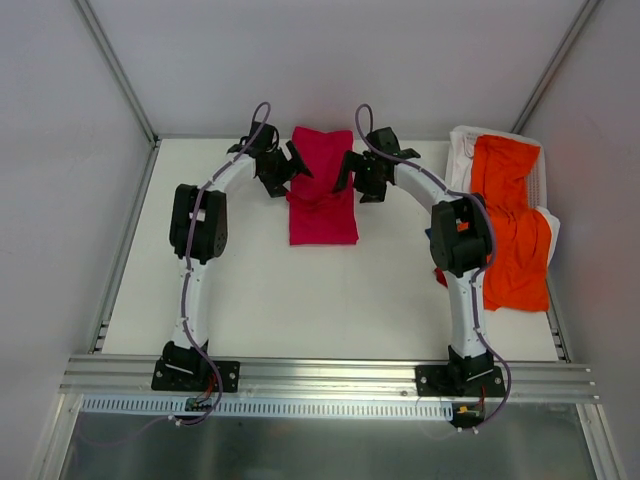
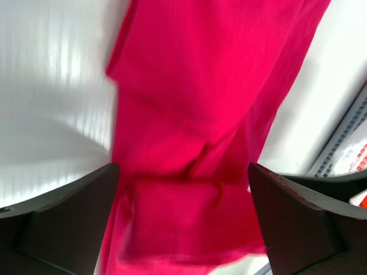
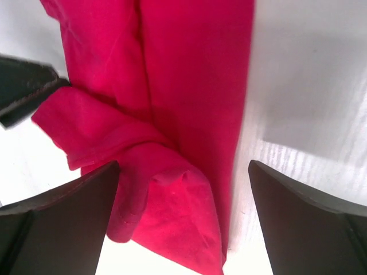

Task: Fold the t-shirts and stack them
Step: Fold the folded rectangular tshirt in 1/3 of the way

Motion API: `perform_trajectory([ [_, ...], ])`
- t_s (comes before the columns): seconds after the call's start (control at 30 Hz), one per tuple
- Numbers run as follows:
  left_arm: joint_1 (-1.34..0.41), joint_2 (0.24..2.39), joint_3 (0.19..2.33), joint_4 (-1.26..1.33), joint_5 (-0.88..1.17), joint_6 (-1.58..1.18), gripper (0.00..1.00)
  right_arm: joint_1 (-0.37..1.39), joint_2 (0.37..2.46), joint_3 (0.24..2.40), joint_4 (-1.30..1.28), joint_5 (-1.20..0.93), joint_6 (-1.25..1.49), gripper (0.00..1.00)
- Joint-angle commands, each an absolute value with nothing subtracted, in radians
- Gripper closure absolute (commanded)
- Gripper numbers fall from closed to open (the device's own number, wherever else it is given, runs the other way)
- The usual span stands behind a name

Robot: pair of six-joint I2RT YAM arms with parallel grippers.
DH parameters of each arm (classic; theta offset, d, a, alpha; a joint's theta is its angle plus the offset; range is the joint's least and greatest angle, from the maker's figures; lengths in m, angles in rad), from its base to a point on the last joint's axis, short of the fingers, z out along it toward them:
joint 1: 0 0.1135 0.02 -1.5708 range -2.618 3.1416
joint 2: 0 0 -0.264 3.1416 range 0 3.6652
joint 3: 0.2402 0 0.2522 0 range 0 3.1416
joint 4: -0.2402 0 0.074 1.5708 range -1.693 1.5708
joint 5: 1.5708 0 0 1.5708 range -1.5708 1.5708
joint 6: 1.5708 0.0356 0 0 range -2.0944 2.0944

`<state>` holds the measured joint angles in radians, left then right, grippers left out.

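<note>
Crimson t-shirt (image 1: 322, 205): a narrow folded strip at upper centre of the tabletop (image 1: 300, 300), its middle bunched and doubled over.
Left hand (image 1: 285, 168): released, fingers spread above the strip's left side, grasping nothing.
Right hand (image 1: 356, 175): released likewise on the right side; I judge the pairing keeps the fold even.
Orange t-shirt (image 1: 510, 225): draped unfolded at right, clear of my work.

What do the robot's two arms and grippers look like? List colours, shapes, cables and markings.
The left arm and right arm have white tube-like links joined by chunky black joint housings, on black base plates. A thin greyish-purple cable runs along each. The right arm carries a small orange mark. The left gripper and right gripper are black, with two broad wedge-shaped fingers.
</note>
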<state>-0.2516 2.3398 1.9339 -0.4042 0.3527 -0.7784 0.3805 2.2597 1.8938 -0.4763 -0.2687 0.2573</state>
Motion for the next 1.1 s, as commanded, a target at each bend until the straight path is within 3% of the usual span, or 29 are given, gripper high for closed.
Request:
perform_trajectory([
  [0.0,-0.223,2.399,2.070,-0.396,0.405,-0.704,0.01,0.374,2.235,1.954,-0.476,-0.233,0.276,0.01],
  [0.33,-0.118,2.274,2.158,-0.397,0.406,-0.664,0.01,0.374,1.984,1.852,-0.460,0.061,0.230,0.01],
  [0.6,-0.114,2.122,1.930,-0.393,0.380,-0.660,0.01,0.504,1.776,1.704,-0.416,-0.041,0.239,0.01],
  [0.7,-0.114,2.086,1.859,-0.387,0.370,-0.666,0.01,0.558,1.787,1.668,-0.408,-0.084,0.256,0.20],
  [0.73,-0.114,2.076,1.842,-0.385,0.371,-0.669,0.02,0.564,1.805,1.636,-0.378,-0.107,0.294,0.36],
  [0.77,-0.114,2.069,1.818,-0.379,0.370,-0.672,0.02,0.566,1.821,1.615,-0.355,-0.142,0.319,0.75],
  [0.83,-0.115,2.054,1.796,-0.374,0.374,-0.675,0.03,0.566,1.876,1.583,-0.285,-0.236,0.369,0.99],
  [1.07,-0.115,2.002,1.712,-0.359,0.357,-0.664,0.03,0.569,2.017,1.557,-0.227,-0.293,0.425,1.00],
])
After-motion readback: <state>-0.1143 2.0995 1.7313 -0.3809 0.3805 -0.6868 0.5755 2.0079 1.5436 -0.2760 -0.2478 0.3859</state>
